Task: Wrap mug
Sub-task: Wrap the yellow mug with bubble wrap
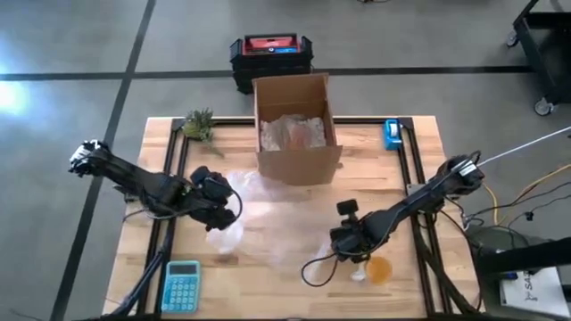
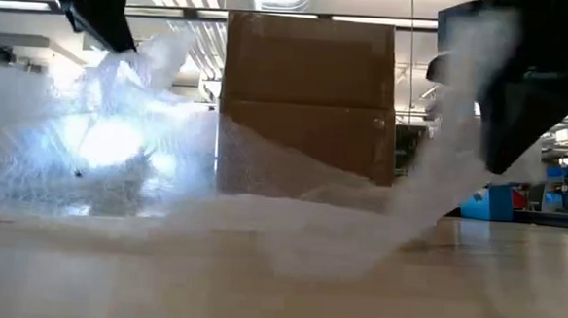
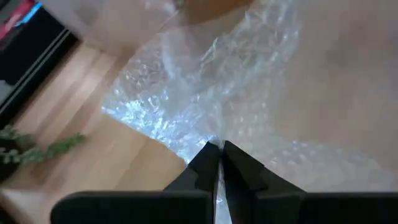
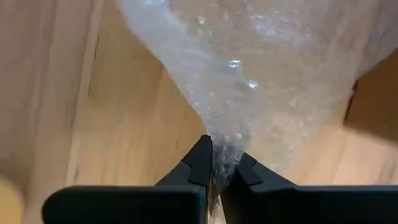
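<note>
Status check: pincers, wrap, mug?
Left pincer and right pincer shut on bubble wrap. Orange mug unwrapped beside right pincer. Cardboard box behind.

The bubble wrap point(image 1: 259, 214) was see-through with a whitish shimmer and a dotted bubble pattern. A plain brown cardboard box point(image 1: 297, 125) was seen on the pale striped wood table point(image 1: 294, 285). The mug point(image 1: 379, 268) was orange, the calculator point(image 1: 182, 285) turquoise, the tape dispenser point(image 1: 392, 134) blue, and both arms were black.

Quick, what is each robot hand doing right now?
Left gripper: shut on the bubble wrap.
Right gripper: shut on the bubble wrap too, lifting its other edge.
</note>
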`<state>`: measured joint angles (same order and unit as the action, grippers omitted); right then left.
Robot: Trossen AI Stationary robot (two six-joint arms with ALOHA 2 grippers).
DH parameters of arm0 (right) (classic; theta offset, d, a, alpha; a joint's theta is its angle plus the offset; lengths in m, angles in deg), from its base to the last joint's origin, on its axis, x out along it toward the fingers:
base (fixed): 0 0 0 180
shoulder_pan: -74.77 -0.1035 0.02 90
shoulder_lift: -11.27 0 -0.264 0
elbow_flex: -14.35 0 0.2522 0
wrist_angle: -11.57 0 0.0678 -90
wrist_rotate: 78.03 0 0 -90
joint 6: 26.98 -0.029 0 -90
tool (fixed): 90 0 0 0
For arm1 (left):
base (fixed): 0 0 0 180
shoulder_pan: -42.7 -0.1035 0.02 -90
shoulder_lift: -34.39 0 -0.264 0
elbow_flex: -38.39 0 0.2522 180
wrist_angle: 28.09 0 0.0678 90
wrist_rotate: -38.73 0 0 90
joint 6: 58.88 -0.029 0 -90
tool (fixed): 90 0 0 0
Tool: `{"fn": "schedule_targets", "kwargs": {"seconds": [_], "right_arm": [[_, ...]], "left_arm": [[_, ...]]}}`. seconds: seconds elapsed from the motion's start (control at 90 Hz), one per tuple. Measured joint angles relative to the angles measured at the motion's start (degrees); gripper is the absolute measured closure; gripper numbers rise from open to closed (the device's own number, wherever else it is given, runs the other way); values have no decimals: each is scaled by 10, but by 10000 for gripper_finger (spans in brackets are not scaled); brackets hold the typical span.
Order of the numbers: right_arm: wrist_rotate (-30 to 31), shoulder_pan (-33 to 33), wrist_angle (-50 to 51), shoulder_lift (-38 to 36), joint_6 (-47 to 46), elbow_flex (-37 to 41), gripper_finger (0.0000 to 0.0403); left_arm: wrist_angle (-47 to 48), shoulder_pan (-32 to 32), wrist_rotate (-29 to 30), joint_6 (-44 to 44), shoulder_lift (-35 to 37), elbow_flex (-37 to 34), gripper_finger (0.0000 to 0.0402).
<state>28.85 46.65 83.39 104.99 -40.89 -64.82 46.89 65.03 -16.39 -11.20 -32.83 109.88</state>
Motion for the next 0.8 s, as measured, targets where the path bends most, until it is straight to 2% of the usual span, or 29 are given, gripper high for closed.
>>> {"fn": "schedule_targets", "kwargs": {"seconds": [0.122,0.222,0.4,0.533,0.678,0.8], "right_arm": [[-4,0,0,-29,-9,-1,340],[-4,1,-4,-45,-6,-1,296],[11,9,-5,-63,0,-12,223],[11,13,-5,-65,5,-33,189],[6,15,22,-65,10,-61,170],[-6,15,110,-66,-2,-87,163]], "left_arm": [[3,-11,-6,-10,3,-25,396],[3,-19,-30,-13,6,-34,371],[32,-29,-110,-46,6,-29,273],[67,-29,-149,-67,9,17,191],[86,-29,-142,-67,15,94,132],[87,-29,-88,-81,19,128,109]]}}
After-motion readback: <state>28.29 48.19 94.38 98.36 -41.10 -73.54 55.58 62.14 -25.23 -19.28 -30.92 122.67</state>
